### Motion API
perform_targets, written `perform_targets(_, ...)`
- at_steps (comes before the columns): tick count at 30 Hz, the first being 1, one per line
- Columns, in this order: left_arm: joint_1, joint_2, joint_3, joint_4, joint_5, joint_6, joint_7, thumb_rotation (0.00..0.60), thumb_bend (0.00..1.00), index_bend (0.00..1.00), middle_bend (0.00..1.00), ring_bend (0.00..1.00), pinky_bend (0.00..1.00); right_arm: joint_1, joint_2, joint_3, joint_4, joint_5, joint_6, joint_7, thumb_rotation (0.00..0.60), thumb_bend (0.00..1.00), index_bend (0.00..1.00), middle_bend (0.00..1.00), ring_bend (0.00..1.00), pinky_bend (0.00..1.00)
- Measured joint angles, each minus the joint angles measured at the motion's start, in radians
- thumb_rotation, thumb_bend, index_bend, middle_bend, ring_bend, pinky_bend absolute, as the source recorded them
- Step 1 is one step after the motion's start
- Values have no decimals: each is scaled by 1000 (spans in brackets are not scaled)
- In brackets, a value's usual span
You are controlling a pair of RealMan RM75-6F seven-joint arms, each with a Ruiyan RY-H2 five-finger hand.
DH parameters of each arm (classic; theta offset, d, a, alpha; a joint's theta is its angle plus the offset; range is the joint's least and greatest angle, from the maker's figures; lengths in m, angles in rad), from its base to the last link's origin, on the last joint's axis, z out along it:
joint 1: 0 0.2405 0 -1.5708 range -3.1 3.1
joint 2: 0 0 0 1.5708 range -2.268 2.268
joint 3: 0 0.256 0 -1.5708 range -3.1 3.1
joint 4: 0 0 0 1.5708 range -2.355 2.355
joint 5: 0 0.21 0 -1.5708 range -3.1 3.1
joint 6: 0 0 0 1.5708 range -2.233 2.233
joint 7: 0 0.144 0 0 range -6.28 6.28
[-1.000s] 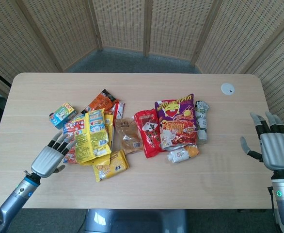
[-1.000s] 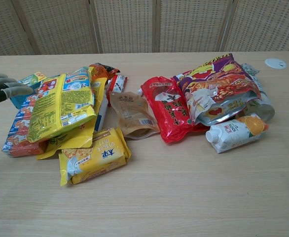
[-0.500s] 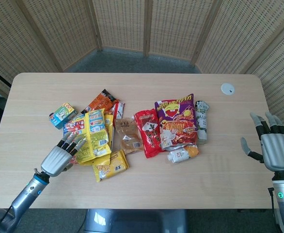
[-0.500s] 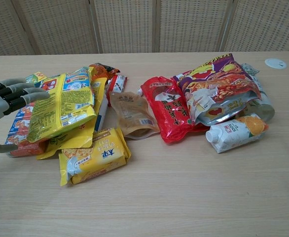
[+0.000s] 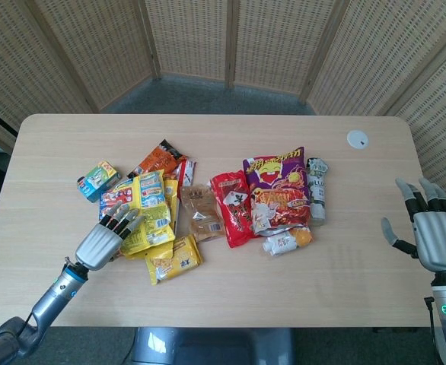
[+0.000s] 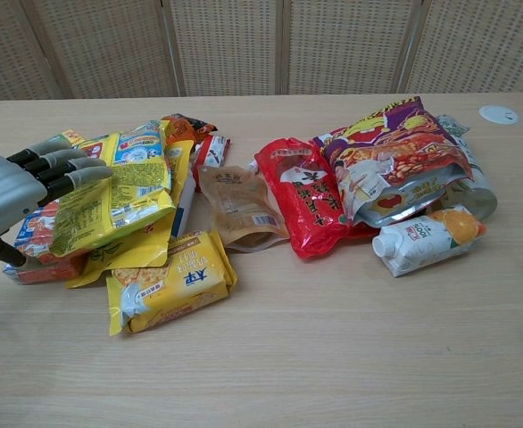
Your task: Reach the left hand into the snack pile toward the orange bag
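The orange bag (image 5: 157, 159) lies at the far edge of the left snack pile, partly under other packs; the chest view shows only its top (image 6: 183, 126). My left hand (image 5: 104, 238) hovers flat and open over the near left side of the pile, fingers stretched across the yellow bag (image 5: 148, 214). In the chest view the left hand (image 6: 25, 185) covers that bag's (image 6: 119, 192) left edge. The orange bag is still well beyond the fingertips. My right hand (image 5: 434, 234) stands open at the table's right edge, holding nothing.
A small green-blue box (image 5: 97, 179) sits left of the pile. A yellow cracker pack (image 6: 168, 281) lies nearest the front. Further right are a brown pouch (image 6: 237, 207), a red bag (image 6: 302, 196), a purple chip bag (image 6: 388, 147) and a white drink carton (image 6: 427, 238). A white disc (image 5: 357, 138) lies far right.
My left hand has moved right and forward from the table's left side onto the pile, its fingers now over the yellow bag. The right hand has barely shifted.
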Motion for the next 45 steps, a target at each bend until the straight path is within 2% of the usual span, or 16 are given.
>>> perform_targets(6, -26, -51, -7, 53, -11, 6, -20, 600, 20, 0, 0, 1, 0, -3, 4, -4, -3, -5, -6, 16, 38, 444, 0, 184, 0, 105)
perform_targets(9, -38, -75, -9, 68, -14, 9, -26, 600, 190, 1, 6, 45, 0, -4, 9, -5, -6, -8, -10, 28, 41, 446, 0, 191, 0, 105)
perform_targets(12, -50, -97, -13, 86, -21, 7, -27, 600, 396, 69, 87, 198, 18, -5, 13, -7, -8, -13, -11, 39, 41, 444, 0, 199, 0, 105)
perform_targets(13, -54, -104, -15, 91, -24, 6, -26, 600, 470, 126, 137, 265, 77, -5, 15, -8, -9, -14, -13, 42, 40, 445, 0, 201, 0, 105)
perform_targets(14, -57, -110, -17, 96, -26, 5, -26, 600, 548, 187, 198, 354, 179, -6, 17, -8, -10, -14, -14, 45, 39, 445, 0, 202, 0, 105)
perform_targets(15, -62, -118, -20, 105, -29, 5, -25, 600, 593, 227, 243, 418, 253, -6, 18, -8, -11, -15, -15, 47, 40, 446, 0, 204, 0, 105)
perform_targets(17, -70, -131, -25, 121, -36, 3, -27, 600, 717, 406, 432, 640, 504, -7, 23, -10, -15, -16, -18, 50, 40, 445, 0, 211, 0, 105)
perform_targets(20, -82, -149, -33, 147, -45, 4, -32, 600, 790, 633, 650, 835, 718, -8, 26, -11, -19, -14, -21, 51, 41, 444, 0, 219, 0, 112)
perform_targets(23, -95, -165, -46, 166, -54, 20, -38, 600, 806, 790, 800, 975, 874, -9, 27, -12, -23, -15, -21, 49, 44, 447, 0, 266, 0, 127)
perform_targets(26, -110, -173, -64, 176, -65, 50, -49, 600, 807, 841, 857, 1000, 933, -10, 28, -12, -24, -14, -19, 47, 40, 447, 0, 282, 0, 131)
perform_targets(30, -133, -165, -102, 158, -90, 88, -72, 600, 806, 858, 878, 1000, 947, -7, 22, -10, -23, -11, -21, 42, 40, 445, 0, 281, 0, 131)
perform_targets(34, -148, -136, -133, 96, -112, 107, -94, 600, 806, 860, 883, 1000, 949, -5, 14, -11, -16, -13, -24, 39, 40, 447, 0, 282, 0, 132)
perform_targets(45, -183, 40, -219, -253, -158, 136, -79, 600, 792, 858, 884, 1000, 949, 3, -18, -16, 18, -16, -37, 43, 42, 445, 0, 281, 0, 131)
